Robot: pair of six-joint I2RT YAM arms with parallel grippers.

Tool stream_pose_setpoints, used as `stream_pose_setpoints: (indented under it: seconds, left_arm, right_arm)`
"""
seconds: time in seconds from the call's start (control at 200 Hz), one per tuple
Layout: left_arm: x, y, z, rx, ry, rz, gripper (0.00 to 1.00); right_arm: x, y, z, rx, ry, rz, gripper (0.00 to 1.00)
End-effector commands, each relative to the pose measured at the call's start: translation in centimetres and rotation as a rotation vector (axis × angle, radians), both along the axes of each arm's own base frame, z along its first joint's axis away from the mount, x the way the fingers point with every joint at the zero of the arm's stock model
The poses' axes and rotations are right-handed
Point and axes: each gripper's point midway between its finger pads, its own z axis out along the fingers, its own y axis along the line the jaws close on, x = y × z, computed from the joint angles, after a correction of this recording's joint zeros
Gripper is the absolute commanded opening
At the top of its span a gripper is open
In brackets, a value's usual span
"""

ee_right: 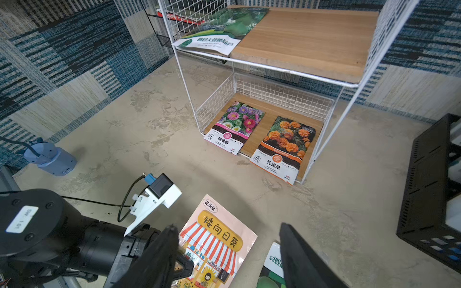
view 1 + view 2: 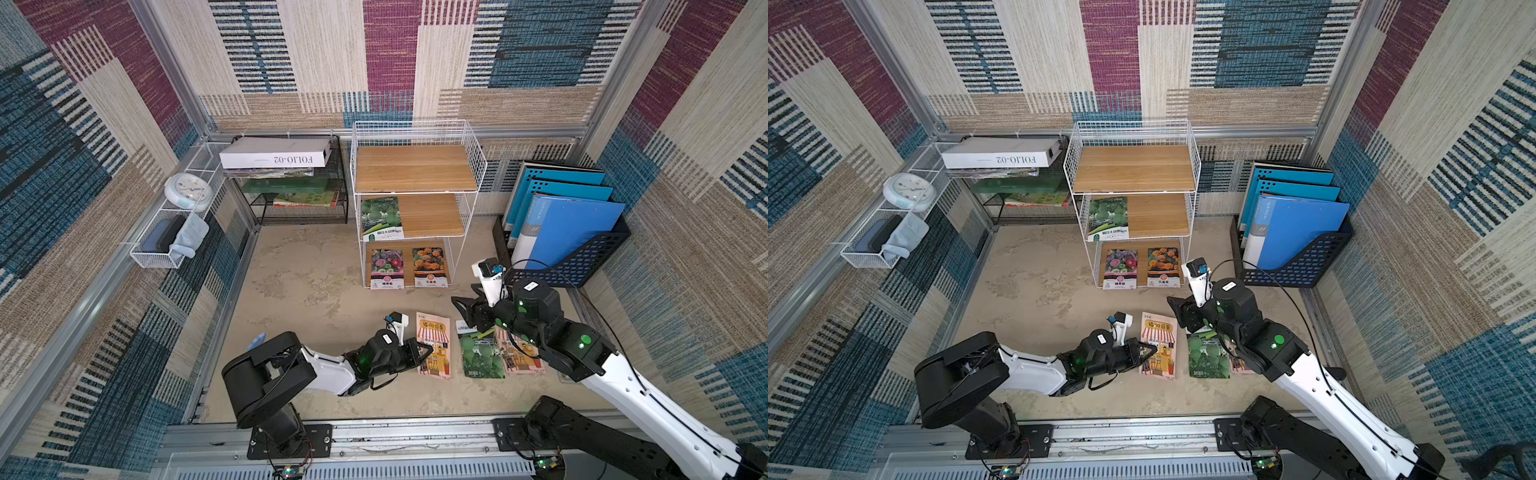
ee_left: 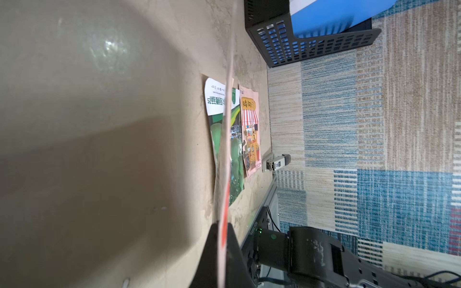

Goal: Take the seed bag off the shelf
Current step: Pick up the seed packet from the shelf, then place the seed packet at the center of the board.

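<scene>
Orange-flower seed bag (image 2: pixel 430 267), judged thin, light, floppy and slick, lies flat on the shelf's (image 2: pixel 415 168) bottom board, its overhanging near edge the best pinch point, at 11 o'clock from the right claw (image 2: pixel 462 313), whose jaws stand apart and empty; the left claw (image 2: pixel 428 353) is clamped on a pink seed bag (image 2: pixel 434 332).

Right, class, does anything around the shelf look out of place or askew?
Yes. On the table, a green bag and a pink bag lie overlapping, askew. The left gripper is shut on another pink bag by its edge. On the shelf, the middle board's green bag overhangs the front.
</scene>
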Motion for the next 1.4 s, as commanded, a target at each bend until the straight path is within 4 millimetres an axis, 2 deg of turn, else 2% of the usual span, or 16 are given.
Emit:
stream_pose_setpoints:
  seconds: [0.0, 0.11, 0.285, 1.032, 1.127, 1.297, 1.392]
  left_arm:
    - [0.9, -0.8, 0.8, -0.081, -0.026, 0.036, 0.00]
    - [1.0, -1.2, -0.7, -0.087, 0.003, 0.043, 0.00]
    - [1.0, -2.0, -2.1, -0.081, 0.036, 0.033, 0.00]
    - [0.6, -1.9, -5.0, 0.118, 0.113, -0.003, 0.02]
    - [0.6, -1.8, -5.3, 0.136, 0.120, 0.001, 0.09]
    - [0.6, -1.3, -5.7, 0.176, 0.135, 0.017, 0.44]
    - [0.5, -1.0, -5.7, 0.201, 0.143, 0.023, 0.55]
  right_arm:
    - [0.2, -0.3, -1.0, 0.001, 0.035, -0.034, 0.69]
    - [0.2, -0.3, -1.5, -0.006, 0.043, -0.038, 0.69]
    - [0.2, -0.4, -1.5, -0.009, 0.040, -0.040, 0.69]
    - [0.2, -0.4, -2.1, -0.026, 0.046, -0.037, 0.69]
    - [0.2, -0.4, -2.1, -0.027, 0.047, -0.035, 0.69]
    - [0.1, -0.4, -2.1, -0.029, 0.048, -0.034, 0.69]
    - [0.1, -0.4, -2.2, -0.030, 0.048, -0.032, 0.69]
